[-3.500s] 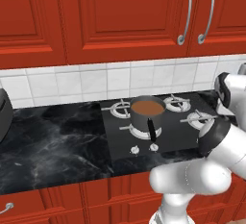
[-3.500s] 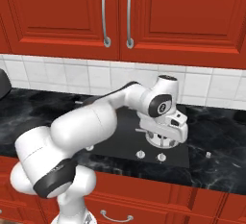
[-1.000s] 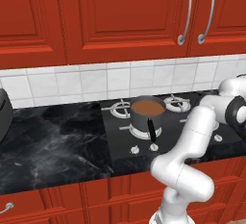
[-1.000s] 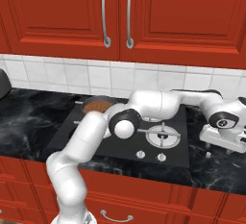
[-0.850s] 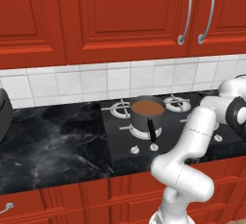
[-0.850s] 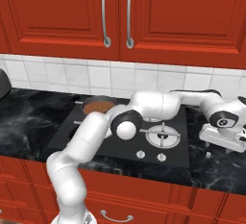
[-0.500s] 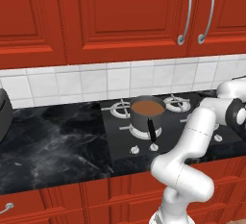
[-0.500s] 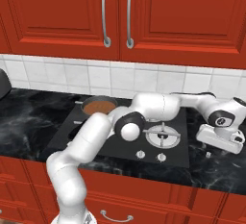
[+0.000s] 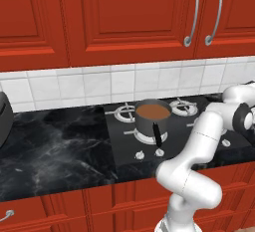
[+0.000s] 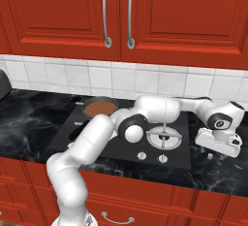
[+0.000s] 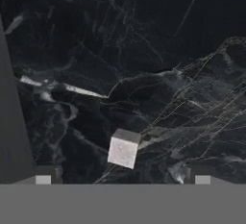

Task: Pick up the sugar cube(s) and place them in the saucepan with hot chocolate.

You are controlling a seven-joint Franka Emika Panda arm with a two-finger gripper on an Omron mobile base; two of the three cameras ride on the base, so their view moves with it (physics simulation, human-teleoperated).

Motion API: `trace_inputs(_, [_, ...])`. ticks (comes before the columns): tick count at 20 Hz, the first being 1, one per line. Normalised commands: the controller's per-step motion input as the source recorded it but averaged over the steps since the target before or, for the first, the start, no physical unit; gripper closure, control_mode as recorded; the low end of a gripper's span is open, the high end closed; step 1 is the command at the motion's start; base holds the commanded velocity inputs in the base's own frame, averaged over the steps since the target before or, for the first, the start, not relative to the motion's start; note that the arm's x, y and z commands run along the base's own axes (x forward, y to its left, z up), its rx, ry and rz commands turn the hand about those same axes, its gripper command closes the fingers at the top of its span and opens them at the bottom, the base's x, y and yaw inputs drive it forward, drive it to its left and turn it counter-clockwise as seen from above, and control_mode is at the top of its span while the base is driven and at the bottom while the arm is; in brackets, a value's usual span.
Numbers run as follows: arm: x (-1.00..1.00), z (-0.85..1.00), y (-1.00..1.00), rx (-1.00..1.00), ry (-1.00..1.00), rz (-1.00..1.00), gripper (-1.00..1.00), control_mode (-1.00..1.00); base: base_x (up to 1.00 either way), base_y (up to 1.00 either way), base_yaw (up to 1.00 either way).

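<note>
Swung from stove out over right end of table; pincer [image 11: 122, 180] spread wide above sugar cube [image 11: 123, 148], not touching. Descent and grasp next.

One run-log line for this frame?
gripper: open, above counter | small white sugar cube: on black marble counter, between fingertips | grasp: not yet

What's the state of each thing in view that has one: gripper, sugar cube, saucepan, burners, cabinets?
gripper: open, over the counter, holding nothing.
sugar cube: lying on the black marble counter, between the two fingertips, ungrasped.
saucepan: upright on a stove burner, handle toward the front edge.
hot chocolate: fills the saucepan, no cube visible in it.
stove burners: no flame visible.
upper cabinet doors: closed.
</note>
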Motion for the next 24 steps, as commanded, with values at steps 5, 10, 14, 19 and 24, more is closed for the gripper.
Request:
trace_inputs(5, [0.27, -0.18, 0.0, 0.0, 0.0, 0.0, -1.0, -1.0, 0.0, 0.0, 0.0])
trace_inputs(10, [0.25, -0.16, 0.0, 0.0, 0.0, 0.0, -1.0, -1.0, 0.0, 0.0, 0.0])
trace_inputs(14, [0.07, -0.15, -0.06, 0.0, 0.0, 0.0, -1.0, -1.0, 0.0, 0.0, 0.0])
trace_inputs(19, [-0.04, -0.14, -0.03, 0.0, 0.03, 0.0, -1.0, -1.0, 0.0, 0.0, 0.0])
trace_inputs(24, [-0.05, -0.07, 0.01, 0.0, 0.09, -0.01, -1.0, -1.0, 0.0, 0.0, 0.0])
